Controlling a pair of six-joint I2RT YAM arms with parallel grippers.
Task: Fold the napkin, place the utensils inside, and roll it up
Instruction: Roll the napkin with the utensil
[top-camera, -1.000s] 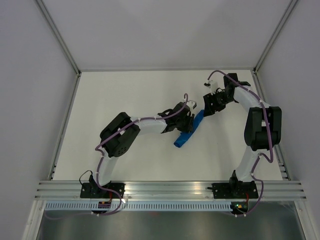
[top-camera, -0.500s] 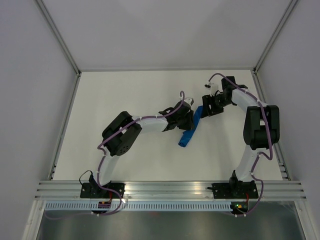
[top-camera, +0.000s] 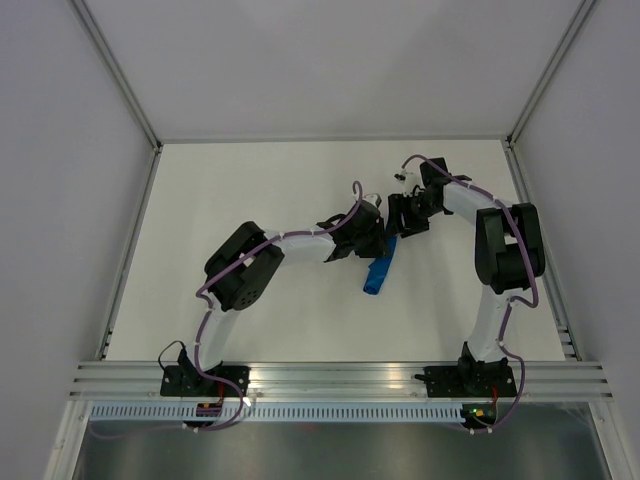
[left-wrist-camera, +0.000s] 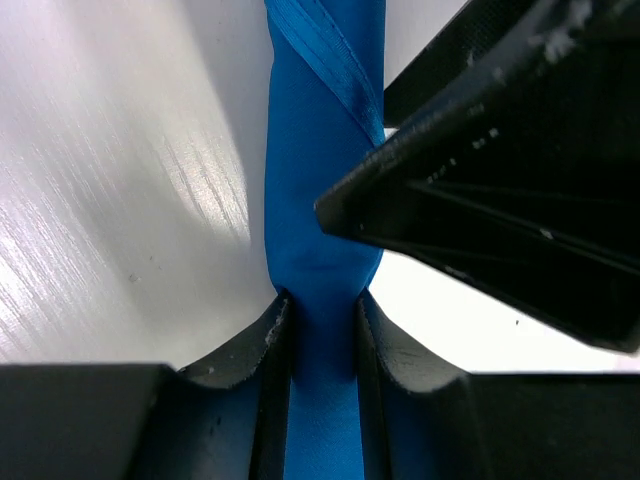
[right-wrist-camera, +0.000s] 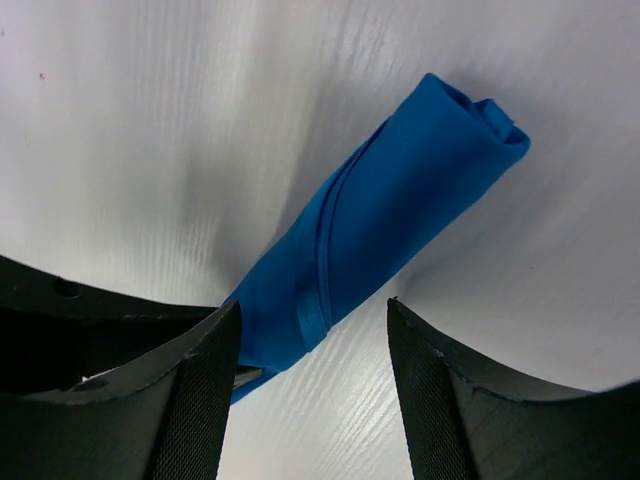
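Note:
The napkin (top-camera: 378, 272) is a bright blue cloth rolled into a narrow tube on the white table, near the middle. My left gripper (top-camera: 380, 243) is shut on the roll's upper part; in the left wrist view the blue roll (left-wrist-camera: 320, 200) is pinched between both fingers. My right gripper (top-camera: 398, 222) is open just above the roll's far end. In the right wrist view the roll (right-wrist-camera: 380, 225) lies slantwise between and beyond the spread fingers. Only blue cloth shows at the roll's near end; the utensils are hidden inside.
The white table (top-camera: 250, 190) is fenced by grey walls and metal rails (top-camera: 330, 375) at the near edge. My right gripper's black body (left-wrist-camera: 500, 190) crowds the left wrist view at right.
Both grippers and the roll moved together; the roll swung more upright and drew in shorter. My right gripper came down and left toward the roll's far end.

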